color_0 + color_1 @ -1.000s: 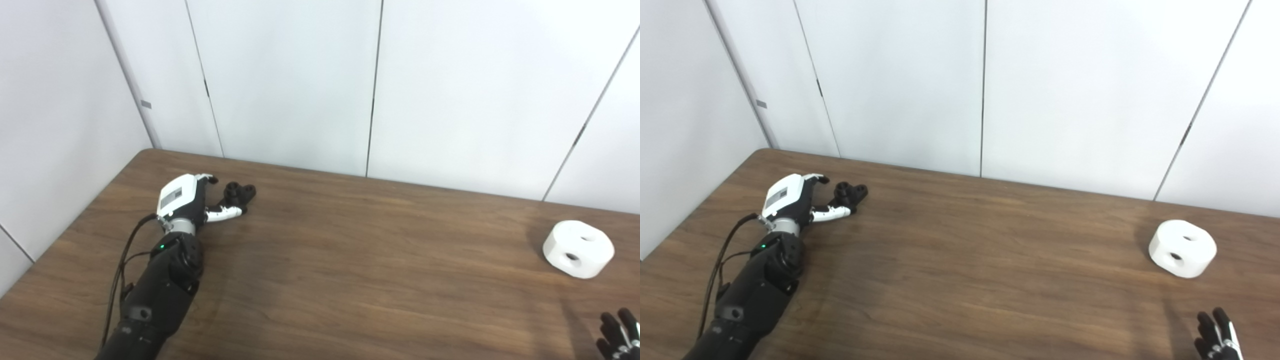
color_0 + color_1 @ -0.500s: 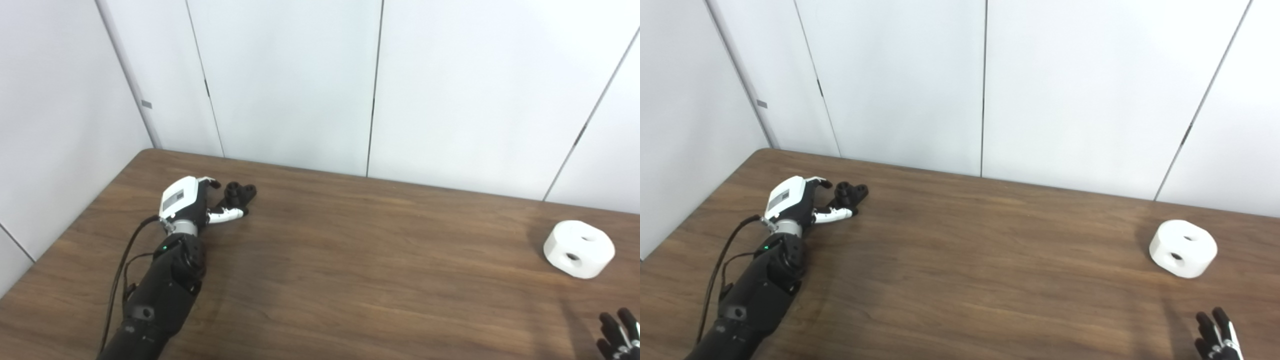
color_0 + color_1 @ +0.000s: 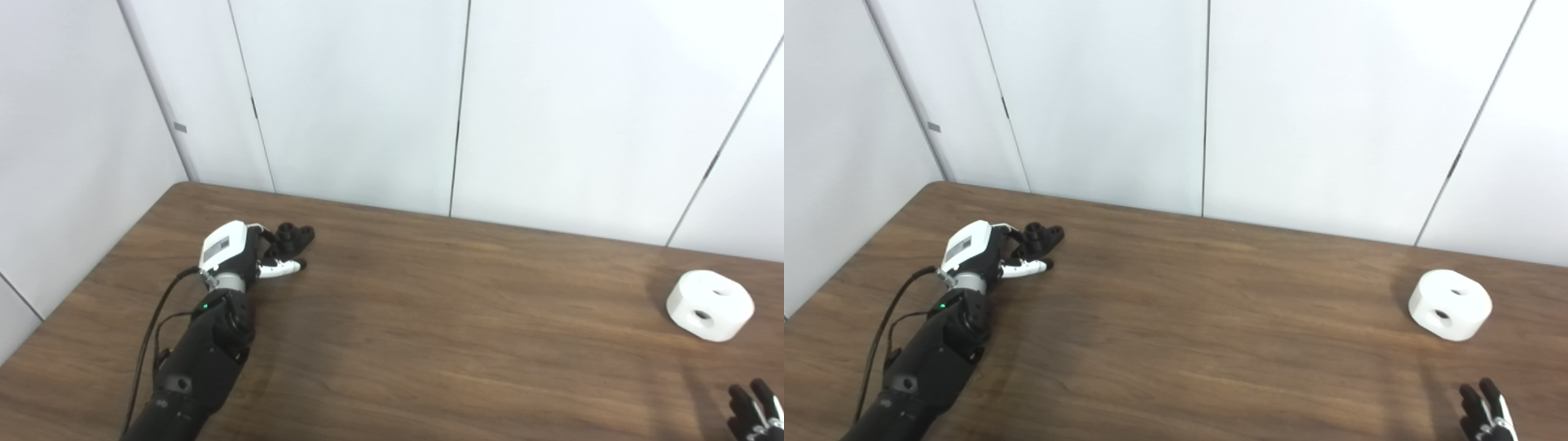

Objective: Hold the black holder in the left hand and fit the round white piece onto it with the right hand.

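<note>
The black holder [image 3: 295,234] lies on the wooden table [image 3: 429,318] at its far left, near the back edge. My left hand [image 3: 236,252] rests just left of it, open. Its fingers curl toward the holder's left side and its white thumb [image 3: 278,267] points right along the near side. I cannot tell whether the fingers touch the holder. The round white piece [image 3: 709,304], with two dark holes, sits alone at the far right. My right hand [image 3: 750,410] shows only spread fingertips at the bottom right corner, well short of the white piece and holding nothing.
White wall panels [image 3: 355,104] stand close behind the table's back edge and along its left side. Bare brown tabletop stretches between the holder and the white piece.
My left hand has sunk a little, and its fingers have curled closer to the holder. The right fingertips have barely moved. Holder and white piece have not moved.
</note>
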`<action>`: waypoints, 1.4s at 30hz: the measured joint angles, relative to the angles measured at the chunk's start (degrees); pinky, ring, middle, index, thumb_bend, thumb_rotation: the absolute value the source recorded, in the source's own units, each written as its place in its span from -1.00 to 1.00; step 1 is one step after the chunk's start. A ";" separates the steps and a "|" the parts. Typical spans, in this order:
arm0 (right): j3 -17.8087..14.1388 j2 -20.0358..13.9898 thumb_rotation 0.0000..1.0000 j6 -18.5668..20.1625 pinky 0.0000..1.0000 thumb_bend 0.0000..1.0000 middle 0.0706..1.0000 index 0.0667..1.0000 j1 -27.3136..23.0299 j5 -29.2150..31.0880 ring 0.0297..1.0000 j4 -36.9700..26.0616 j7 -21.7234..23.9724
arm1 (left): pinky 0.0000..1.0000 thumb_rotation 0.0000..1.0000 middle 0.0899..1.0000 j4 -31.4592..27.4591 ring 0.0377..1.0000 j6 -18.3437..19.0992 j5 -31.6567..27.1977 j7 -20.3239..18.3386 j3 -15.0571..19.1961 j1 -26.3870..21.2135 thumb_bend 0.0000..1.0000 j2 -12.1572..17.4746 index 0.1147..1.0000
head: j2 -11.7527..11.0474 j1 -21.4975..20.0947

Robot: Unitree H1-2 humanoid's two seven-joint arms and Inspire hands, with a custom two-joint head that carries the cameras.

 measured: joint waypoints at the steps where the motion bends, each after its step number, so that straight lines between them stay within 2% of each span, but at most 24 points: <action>1: 0.00 0.05 0.97 0.00 1.00 0.07 0.89 0.94 0.03 -0.01 0.96 -0.03 0.00 | 0.94 -0.26 0.74 0.31 0.91 0.00 -0.15 0.00 -0.03 -0.27 0.65 -0.02 0.29 | 0.00 0.00; 18: 0.09 0.59 0.95 -0.05 1.00 0.08 0.87 0.93 0.55 -0.06 0.93 -0.60 0.04 | 0.91 -0.31 0.72 5.56 0.88 -1.35 -0.51 3.08 -0.35 -2.67 0.66 -0.17 0.26 | 0.26 -0.26; 30: 0.05 0.62 0.93 -0.13 1.00 0.07 0.85 0.92 0.56 -0.02 0.90 -0.57 0.04 | 0.87 -0.49 0.62 6.44 0.82 -2.54 -0.55 4.47 -1.11 -2.67 0.65 -0.03 0.16 | 0.26 -0.35; 33: 0.05 0.62 0.93 -0.14 1.00 0.10 0.86 0.92 0.56 -0.16 0.91 -0.58 0.02 | 0.80 -0.52 0.57 6.44 0.77 -2.57 -0.48 4.51 -1.63 -2.67 0.62 0.22 0.12 | 0.00 -0.53; 34: 0.05 0.62 0.91 -0.14 1.00 0.11 0.86 0.92 0.56 -0.14 0.91 -0.57 0.04 | 0.78 -0.58 0.54 6.46 0.75 -2.68 -0.47 4.61 -1.78 -2.67 0.60 0.31 0.07 | 0.00 -0.53; 35: 0.05 0.62 0.89 -0.13 1.00 0.12 0.86 0.92 0.56 -0.10 0.91 -0.57 0.04 | 0.78 -0.80 0.51 6.57 0.73 -2.90 -0.49 4.77 -1.82 -2.67 0.16 0.34 -0.11 | -0.09 -0.53; 38: 0.05 0.62 0.89 -0.12 1.00 0.09 0.85 0.92 0.54 -0.02 0.91 -0.55 0.05 | 0.78 -0.87 0.48 7.51 0.72 -4.67 -1.40 6.27 -1.36 -2.67 0.07 0.21 -0.15 | -0.09 -0.62; 42: 0.03 0.62 0.87 -0.21 1.00 0.08 0.86 0.92 0.51 0.27 0.91 -0.48 0.05 | 0.71 -0.90 0.45 8.03 0.71 -6.08 -2.86 7.19 -0.68 -2.66 0.04 -0.15 -0.16 | -0.18 -0.70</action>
